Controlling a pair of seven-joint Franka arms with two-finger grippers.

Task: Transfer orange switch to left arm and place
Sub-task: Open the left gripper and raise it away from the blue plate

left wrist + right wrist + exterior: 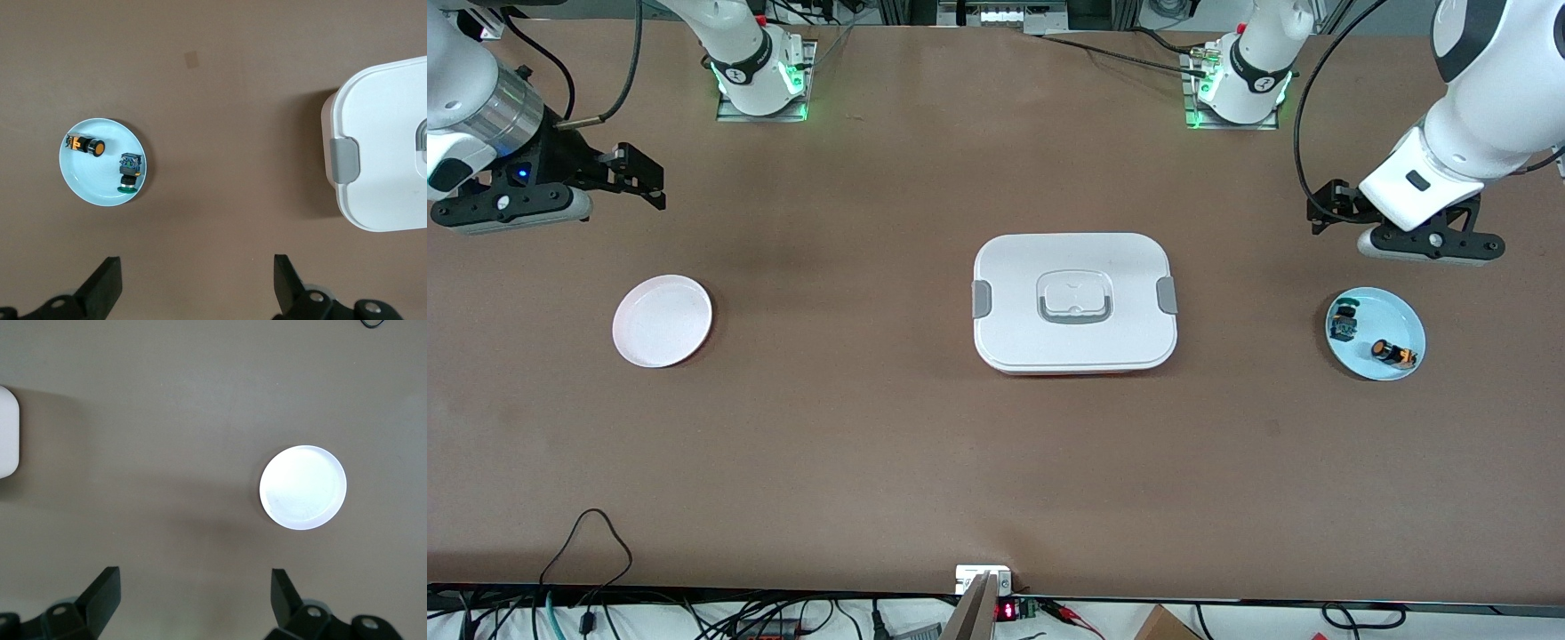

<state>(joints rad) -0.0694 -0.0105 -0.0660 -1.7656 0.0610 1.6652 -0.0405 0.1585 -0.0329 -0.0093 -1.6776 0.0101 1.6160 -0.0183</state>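
Observation:
The orange switch [1393, 353] lies on a light blue plate [1392, 316] at the left arm's end of the table, beside a dark blue-green component [1344, 322]. In the left wrist view the switch [85, 145] lies apart from my gripper. My left gripper [1320, 212] hangs open and empty over bare table close to that plate [100, 183]; its own view shows it [198, 277] wide open. My right gripper [645, 178] hangs open and empty [195, 590] over bare table at the right arm's end. The white box [1074, 302] stands closed mid-table.
An empty white plate [662, 320] sits at the right arm's end and shows in the right wrist view [303, 487]. The box's clip side shows in the left wrist view [383, 147], and its edge shows in the right wrist view [7, 430]. Cables run along the table's near edge.

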